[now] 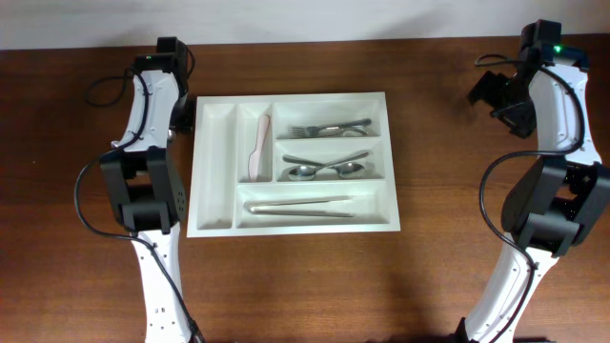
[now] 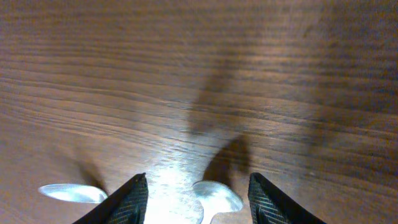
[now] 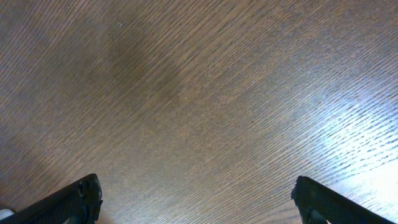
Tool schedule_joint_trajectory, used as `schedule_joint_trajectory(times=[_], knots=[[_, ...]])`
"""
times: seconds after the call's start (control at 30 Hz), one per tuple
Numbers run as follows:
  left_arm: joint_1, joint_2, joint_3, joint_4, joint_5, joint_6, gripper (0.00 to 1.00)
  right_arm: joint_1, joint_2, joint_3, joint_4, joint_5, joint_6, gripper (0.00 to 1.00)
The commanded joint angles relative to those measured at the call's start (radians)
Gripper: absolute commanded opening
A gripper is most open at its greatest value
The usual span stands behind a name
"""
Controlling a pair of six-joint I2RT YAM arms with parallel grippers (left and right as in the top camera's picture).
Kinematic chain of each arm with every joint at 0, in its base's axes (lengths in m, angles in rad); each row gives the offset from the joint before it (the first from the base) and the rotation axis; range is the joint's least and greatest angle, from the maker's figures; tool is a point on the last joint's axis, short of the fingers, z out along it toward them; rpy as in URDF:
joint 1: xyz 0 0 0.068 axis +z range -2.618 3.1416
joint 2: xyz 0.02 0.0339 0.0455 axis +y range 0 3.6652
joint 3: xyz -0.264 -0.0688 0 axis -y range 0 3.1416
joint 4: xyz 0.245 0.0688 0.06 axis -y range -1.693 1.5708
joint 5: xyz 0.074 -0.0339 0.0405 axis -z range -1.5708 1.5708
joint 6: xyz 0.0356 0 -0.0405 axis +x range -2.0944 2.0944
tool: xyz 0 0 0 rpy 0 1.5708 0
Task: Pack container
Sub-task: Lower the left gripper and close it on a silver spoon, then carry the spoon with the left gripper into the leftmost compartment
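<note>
A white cutlery tray point(image 1: 217, 143) lies mid-table. It holds forks point(image 1: 334, 127) at the top right, spoons point(image 1: 329, 169) below them, long metal pieces point(image 1: 300, 206) in the front slot and a pale pink utensil point(image 1: 259, 150) in a narrow slot. The leftmost slot is bare. My left gripper point(image 1: 183, 112) is open just left of the tray's far corner. In the left wrist view its jaws point(image 2: 198, 202) hang over wood, with a shiny spoon-like shape point(image 2: 217, 198) between them and another point(image 2: 71, 193) to the left. My right gripper point(image 1: 491, 91) is open and empty, far right; the right wrist view shows its jaws point(image 3: 199, 199) over wood only.
Both arm bases stand at the near edge, left point(image 1: 157, 276) and right point(image 1: 515, 286). Cables loop beside each arm. The brown wooden table point(image 1: 438, 171) lies between the tray and the right arm.
</note>
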Motion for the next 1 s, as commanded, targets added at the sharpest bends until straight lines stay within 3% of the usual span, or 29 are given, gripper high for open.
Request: schedule_joint_trajectory(times=[0.0,0.17,0.37,0.47,0.9,0.97], knots=[[0.001,0.04,-0.012,-0.013,0.012,0.013,0.55,-0.003,-0.011,0.019,0.003,-0.005,-0.007,0.99],[0.001,0.041,-0.012,-0.013,0.012,0.013,0.54,-0.004,-0.011,0.019,0.003,-0.005,-0.007,0.99],[0.002,0.041,-0.012,-0.013,0.011,0.013,0.28,-0.004,-0.011,0.019,0.003,-0.005,-0.007,0.99],[0.001,0.041,-0.012,-0.013,0.012,0.012,0.26,-0.003,-0.011,0.019,0.003,-0.005,-0.007,0.99],[0.001,0.041,-0.012,-0.013,0.012,0.012,0.02,-0.003,-0.011,0.019,0.003,-0.005,-0.007,0.99],[0.001,0.041,-0.012,-0.013,0.011,0.013,0.02,-0.004,-0.011,0.019,0.003,-0.005,-0.007,0.99]])
